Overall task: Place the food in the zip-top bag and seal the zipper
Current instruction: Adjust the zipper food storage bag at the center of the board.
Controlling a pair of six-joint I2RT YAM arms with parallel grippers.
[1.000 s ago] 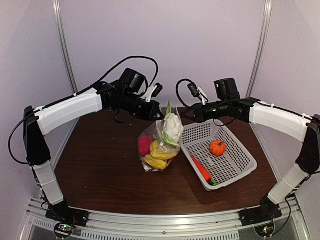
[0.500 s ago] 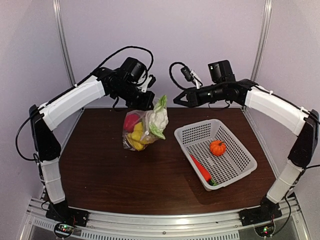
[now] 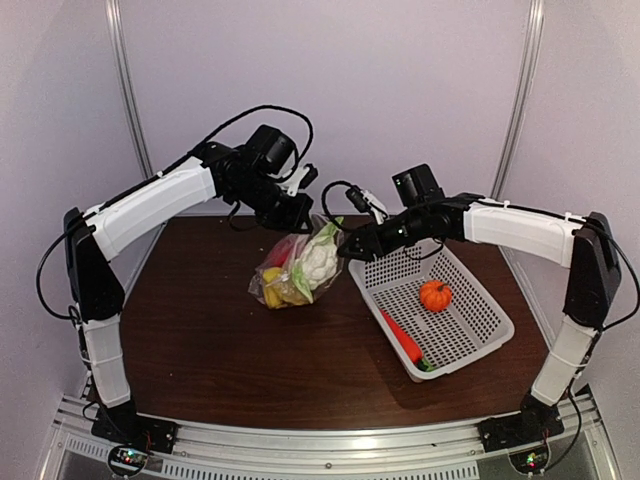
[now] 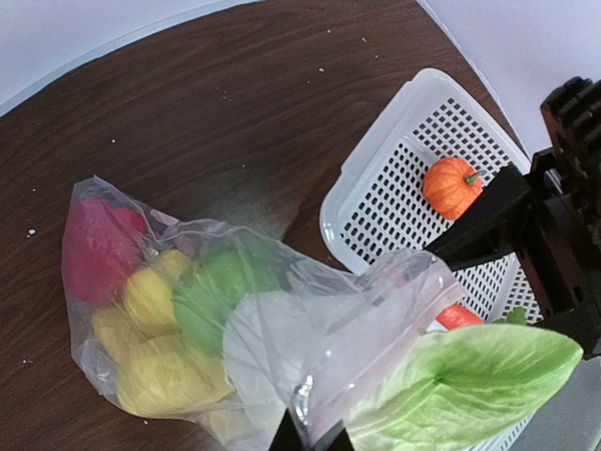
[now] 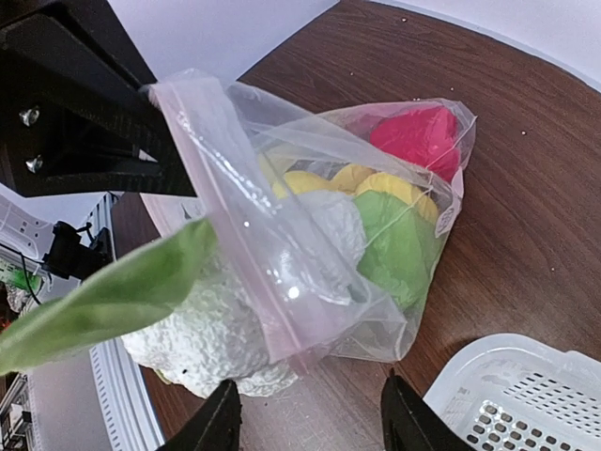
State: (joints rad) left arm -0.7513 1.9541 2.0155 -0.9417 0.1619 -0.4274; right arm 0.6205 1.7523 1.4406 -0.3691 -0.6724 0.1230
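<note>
The zip-top bag [image 3: 283, 278] hangs from the left pincer [image 3: 300, 215] over the tabletop [image 3: 200, 340], near the middle of its far edge. The pepper [image 4: 99, 249], lemons [image 4: 155, 366] and apple [image 4: 211, 296] lie in its lower end, with the cauliflower [image 3: 318, 258] at its mouth. The right pincer [image 3: 345, 250] sits just right of the bag. The basket [image 3: 465, 325] stands on the right half, holding the pumpkin [image 3: 435, 295] in its middle and the carrot [image 3: 402, 340] along its near-left wall.
</note>
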